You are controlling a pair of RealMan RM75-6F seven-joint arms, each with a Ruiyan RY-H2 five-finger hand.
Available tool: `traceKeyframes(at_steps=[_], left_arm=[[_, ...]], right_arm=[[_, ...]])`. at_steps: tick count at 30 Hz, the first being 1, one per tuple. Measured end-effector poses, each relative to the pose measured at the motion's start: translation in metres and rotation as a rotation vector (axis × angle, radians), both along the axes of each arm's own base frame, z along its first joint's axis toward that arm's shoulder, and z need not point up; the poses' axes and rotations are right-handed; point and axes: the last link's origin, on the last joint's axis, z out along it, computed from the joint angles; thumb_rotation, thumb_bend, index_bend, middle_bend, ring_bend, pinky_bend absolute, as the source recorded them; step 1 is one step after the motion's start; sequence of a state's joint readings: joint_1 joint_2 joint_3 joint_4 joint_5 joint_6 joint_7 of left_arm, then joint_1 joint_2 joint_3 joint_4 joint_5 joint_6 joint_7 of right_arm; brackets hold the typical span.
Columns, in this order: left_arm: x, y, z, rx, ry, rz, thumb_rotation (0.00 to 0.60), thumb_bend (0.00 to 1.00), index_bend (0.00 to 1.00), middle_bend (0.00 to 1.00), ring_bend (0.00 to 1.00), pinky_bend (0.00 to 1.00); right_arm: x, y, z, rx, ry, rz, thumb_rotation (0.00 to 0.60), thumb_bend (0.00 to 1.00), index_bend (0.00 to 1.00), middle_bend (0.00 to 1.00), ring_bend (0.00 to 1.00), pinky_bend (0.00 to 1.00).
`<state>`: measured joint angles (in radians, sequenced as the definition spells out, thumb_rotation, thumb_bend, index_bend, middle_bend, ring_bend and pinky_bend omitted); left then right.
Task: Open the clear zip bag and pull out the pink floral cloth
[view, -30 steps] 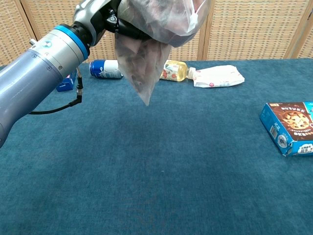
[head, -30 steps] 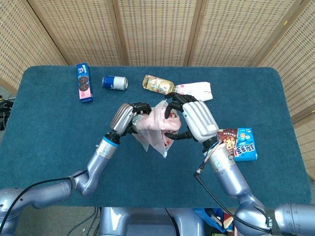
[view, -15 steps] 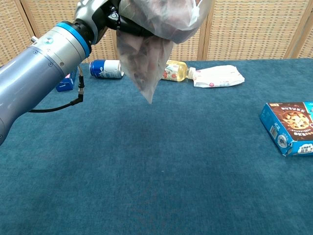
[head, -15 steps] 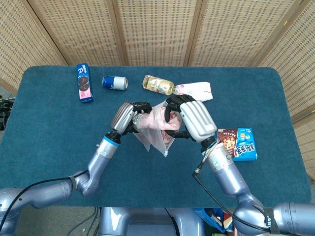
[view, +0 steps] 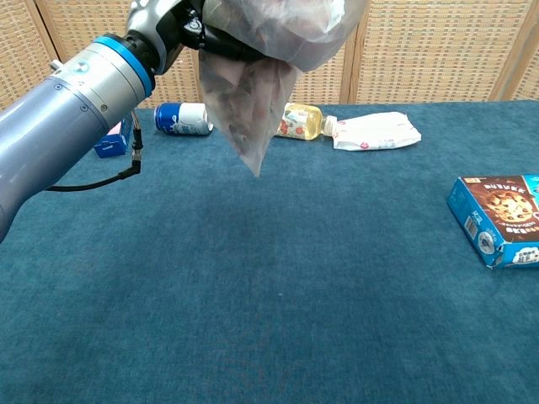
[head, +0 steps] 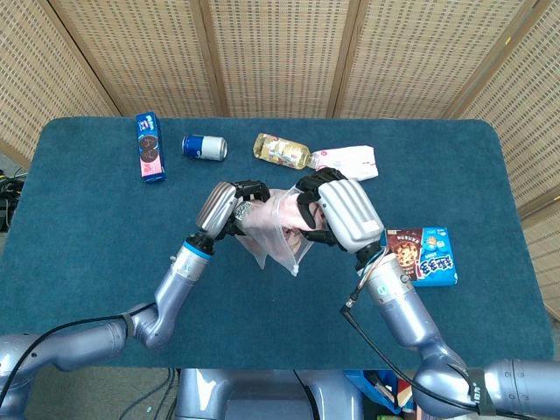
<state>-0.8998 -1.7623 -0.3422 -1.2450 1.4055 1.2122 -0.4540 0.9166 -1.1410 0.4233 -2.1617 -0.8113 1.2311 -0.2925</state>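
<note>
Clear plastic hangs above the blue counter [head: 79,227] as the left hand [head: 224,206] clamps the zip bag [head: 282,229] and the right hand grips the cloth at the bag's open mouth. Inside it, the pink floral cloth [head: 262,220] shows as a bunched pale mass. From the chest view, the bag's top and the right hand are cut off; only the bag's pointed lower corner dangles clear. The zip is parted. Along the far edge lie a cookie pack [head: 150,146], a can [head: 204,147], a bottle [head: 281,150] and a white pouch [head: 347,159]; a blue box [head: 425,255] sits right, leaving the near counter bare.
</note>
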Motion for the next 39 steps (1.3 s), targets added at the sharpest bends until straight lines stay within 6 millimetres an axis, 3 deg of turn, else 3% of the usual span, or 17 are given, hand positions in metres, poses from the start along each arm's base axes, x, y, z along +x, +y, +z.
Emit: traceKeyframes(at_steps=[14,20,23,27,33,39], left_arm=[[-0.004,0.0,-0.003,-0.016,0.005,0.011,0.6,0.39,0.69,0.53,0.54,0.68],[-0.006,-0.001,-0.004,-0.029,0.024,0.0,0.6,0.39,0.36,0.26,0.38,0.66],[-0.007,-0.001,-0.005,-0.024,0.042,-0.007,0.6,0.39,0.29,0.15,0.28,0.59],[-0.009,-0.001,-0.005,-0.021,0.056,-0.007,0.6,0.39,0.28,0.12,0.24,0.53],[-0.011,0.0,-0.005,-0.021,0.072,-0.002,0.6,0.38,0.14,0.01,0.12,0.33],[-0.014,0.0,-0.005,-0.026,0.089,0.006,0.6,0.38,0.11,0.0,0.08,0.26]], right_arm=[[-0.003,0.0,0.004,-0.024,-0.028,0.003,0.6,0.77,0.78,0.51,0.41,0.23],[-0.003,0.0,0.005,-0.032,-0.036,0.011,0.6,0.79,0.78,0.52,0.41,0.23],[-0.003,0.0,0.006,-0.034,-0.037,0.013,0.6,0.8,0.78,0.52,0.42,0.23],[-0.004,0.001,0.006,-0.037,-0.036,0.016,0.6,0.8,0.78,0.52,0.42,0.23],[-0.004,0.002,0.005,-0.037,-0.037,0.019,0.6,0.81,0.78,0.53,0.42,0.23],[-0.003,0.002,0.006,-0.039,-0.046,0.024,0.6,0.82,0.79,0.53,0.42,0.23]])
